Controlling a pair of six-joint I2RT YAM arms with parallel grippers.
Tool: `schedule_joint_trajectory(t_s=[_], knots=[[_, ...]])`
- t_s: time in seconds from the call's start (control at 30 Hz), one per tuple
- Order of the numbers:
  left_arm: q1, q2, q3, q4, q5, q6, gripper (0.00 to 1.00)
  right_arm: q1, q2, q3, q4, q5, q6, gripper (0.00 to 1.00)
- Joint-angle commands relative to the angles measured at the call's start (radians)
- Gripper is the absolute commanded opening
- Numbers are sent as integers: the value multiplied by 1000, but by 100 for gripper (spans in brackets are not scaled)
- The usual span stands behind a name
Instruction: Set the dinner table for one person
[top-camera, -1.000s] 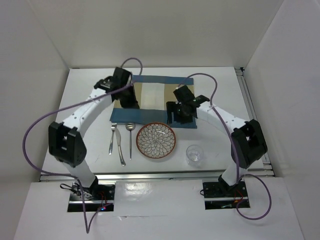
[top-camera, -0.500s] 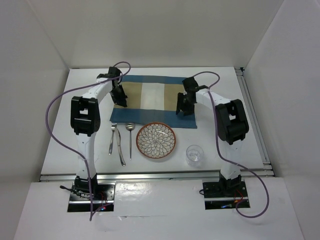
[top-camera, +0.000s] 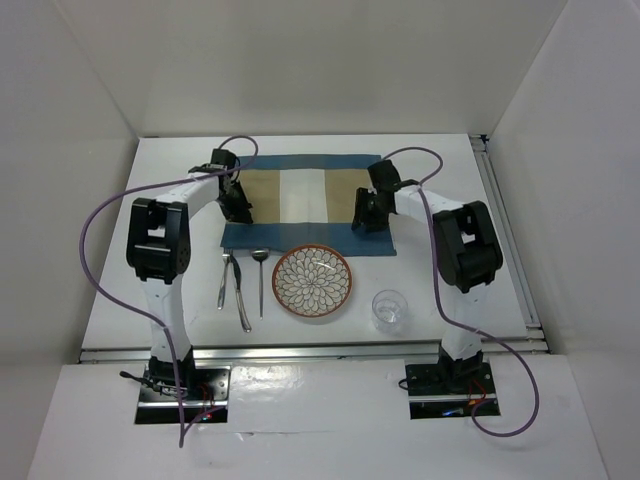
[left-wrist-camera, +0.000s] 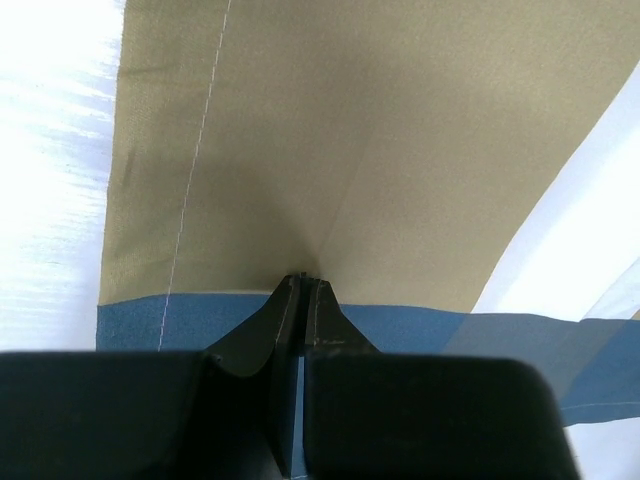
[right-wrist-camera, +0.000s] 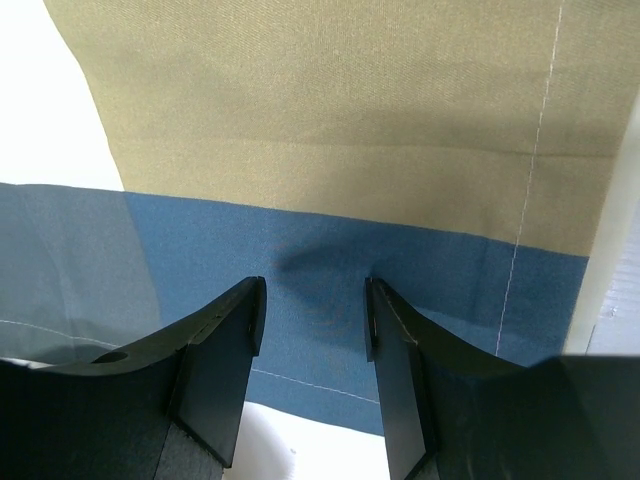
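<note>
Skewing the placemat (top-camera: 300, 195) is risked by any pull, since it is pinched only by the closed left gripper (left-wrist-camera: 303, 280), the right gripper (right-wrist-camera: 312, 300) held part-open and empty.

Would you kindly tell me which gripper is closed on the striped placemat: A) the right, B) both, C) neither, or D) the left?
D: the left gripper pinches the placemat into a ridge in its wrist view, while the right gripper has its jaws apart over the cloth.
</note>
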Motion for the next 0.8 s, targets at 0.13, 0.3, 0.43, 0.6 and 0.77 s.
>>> schedule_joint_trajectory(t_s=[0.13,0.3,0.43,0.6,0.77], knots=[[2,40,-92,-73,-49,12,0,0,-14,-116,-53,-10,13,55],[2,20,-89,-83,-58,21,0,0,-59,-168,-44,-10,22,55],[-9,-6,-32,-125,-81,41,0,9,-114,-127,-81,-10,22,55],[-20,-76,3,-163,-101,51,9,9,-197,-70,-119,-33,22,75],[-29,-220,-63,-175,-101,51,34,32,-286,-110,-119,-138,-2,90]])
